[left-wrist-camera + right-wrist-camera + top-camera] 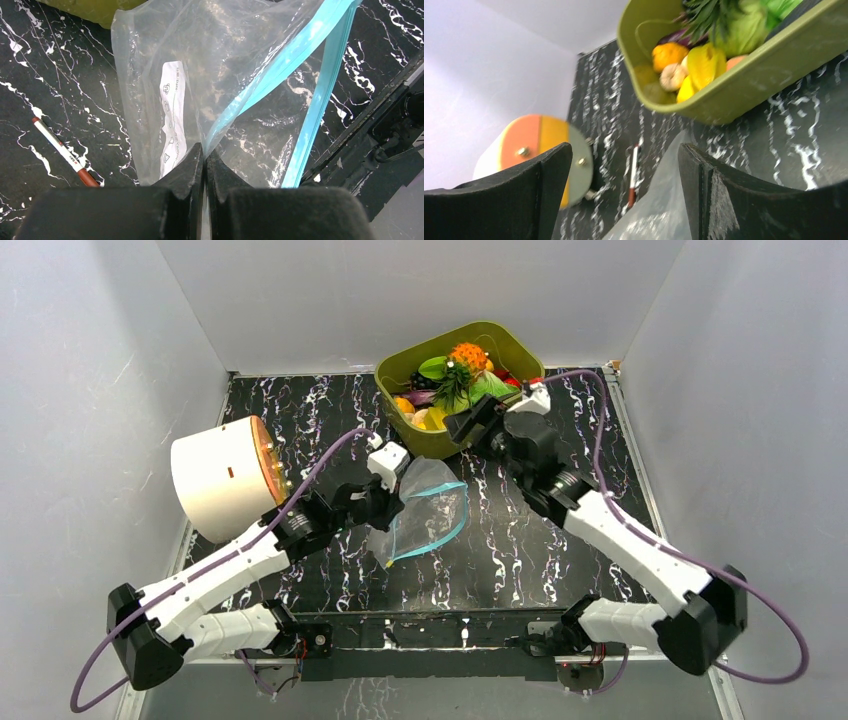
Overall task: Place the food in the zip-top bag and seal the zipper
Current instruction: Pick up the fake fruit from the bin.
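**Site:** black marbled counter (520,550), white walls on three sides.

**L hand** (205,152): closed. Both fingers pinch the zip-top bag (200,65) at its rim, where one run of the zipper (285,62) comes down to the fingertips. In the top view the L hand (378,502) sits at the bag's left edge, mid-counter.

**R hand** (624,150): open, jaws wide apart, nothing between them. In the top view the R hand (465,425) is just beside the near wall of the olive tub (425,445), above the bag's far corner.

**Bag** (430,505): clear and crinkled, at counter centre, near the tub and in front of it. White printed label shows through the plastic. The zipper (445,530) runs in two blue strips that stand apart, so the mouth is unsealed. Can't tell whether the bag's far end rests on the counter or hangs lifted.

**Food:** in the tub (744,85) at the counter's back edge. Seen there: pineapple (468,358), cabbage (744,30), orange fruit (669,52), yellow piece (704,62), plus others too crowded to name.

**Other items:** a red-and-white pen (62,150) lies flat on the counter left of the bag. A white drum with an orange face (220,475) sits at far left, on its side.
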Robot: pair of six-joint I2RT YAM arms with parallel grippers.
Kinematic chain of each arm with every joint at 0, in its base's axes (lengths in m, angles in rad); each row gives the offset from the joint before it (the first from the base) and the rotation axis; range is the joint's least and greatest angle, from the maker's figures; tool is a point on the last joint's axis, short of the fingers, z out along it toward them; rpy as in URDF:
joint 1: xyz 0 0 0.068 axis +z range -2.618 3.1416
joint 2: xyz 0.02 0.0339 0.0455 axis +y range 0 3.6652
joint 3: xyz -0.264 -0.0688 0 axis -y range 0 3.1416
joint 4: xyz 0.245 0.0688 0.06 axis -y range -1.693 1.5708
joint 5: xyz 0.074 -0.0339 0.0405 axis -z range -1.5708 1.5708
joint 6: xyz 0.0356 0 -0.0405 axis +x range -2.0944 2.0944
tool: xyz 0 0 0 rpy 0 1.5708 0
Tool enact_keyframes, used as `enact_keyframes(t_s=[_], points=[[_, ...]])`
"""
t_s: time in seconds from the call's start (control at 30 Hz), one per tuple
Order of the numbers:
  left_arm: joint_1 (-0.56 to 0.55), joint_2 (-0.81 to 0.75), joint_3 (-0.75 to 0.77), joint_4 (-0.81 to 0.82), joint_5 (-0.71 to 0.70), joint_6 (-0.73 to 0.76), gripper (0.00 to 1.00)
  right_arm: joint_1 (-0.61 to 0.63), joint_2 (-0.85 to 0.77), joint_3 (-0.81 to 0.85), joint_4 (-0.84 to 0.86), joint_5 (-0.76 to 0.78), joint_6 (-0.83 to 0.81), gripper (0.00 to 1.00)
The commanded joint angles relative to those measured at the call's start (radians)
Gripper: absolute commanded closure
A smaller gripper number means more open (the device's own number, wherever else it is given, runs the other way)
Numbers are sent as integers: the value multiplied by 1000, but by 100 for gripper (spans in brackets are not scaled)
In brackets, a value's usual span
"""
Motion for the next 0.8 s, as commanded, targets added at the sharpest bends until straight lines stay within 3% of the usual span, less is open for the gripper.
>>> enact_keyframes(t_s=[0.0, 0.17, 0.57, 0.7, 0.77], points=[[-5, -52, -15, 4, 28, 17, 100, -22, 124, 106, 111, 174, -110, 24], [-4, -48, -6, 6, 52, 15, 100, -69, 345, 253, 152, 231, -157, 22], [-5, -89, -27, 11, 64, 2, 100, -162, 752, 605, 31, 215, -102, 8], [-5, -83, -24, 8, 70, 4, 100, -179, 834, 688, 6, 224, -88, 9], [-4, -87, -29, 14, 75, 3, 100, -194, 897, 747, 7, 184, -103, 16]])
